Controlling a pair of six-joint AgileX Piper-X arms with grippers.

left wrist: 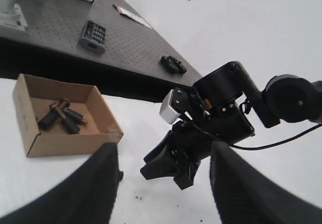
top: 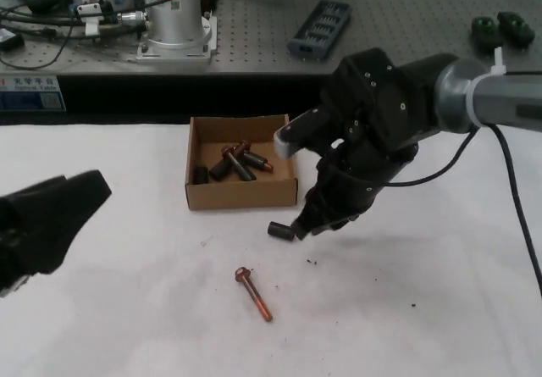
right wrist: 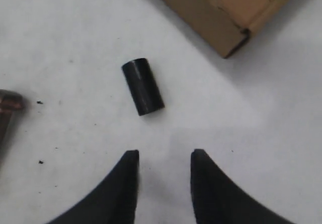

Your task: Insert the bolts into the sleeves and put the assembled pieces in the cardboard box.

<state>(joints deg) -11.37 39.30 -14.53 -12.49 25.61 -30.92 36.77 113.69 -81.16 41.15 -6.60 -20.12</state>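
Observation:
A short black sleeve [right wrist: 143, 86] lies on the white cloth just past my right gripper [right wrist: 163, 156], which is open and holds nothing. From above, the sleeve [top: 281, 230] sits right at the tips of that gripper [top: 309, 223], near the front right corner of the cardboard box [top: 241, 195]. Several assembled dark pieces with copper bolt ends [top: 240, 162] lie inside the box. A loose copper bolt [top: 254, 294] rests on the cloth in front of the box. My left gripper [left wrist: 163, 147] is open and empty, hovering at the far left [top: 51, 216].
Behind the cloth runs a black perforated bench with a blue-grey tool holder [top: 320, 28], two green-black parts [top: 504, 28] and a metal arm base [top: 174, 13]. A cable [top: 517, 216] trails from the right arm. Open cloth lies in front and to the right.

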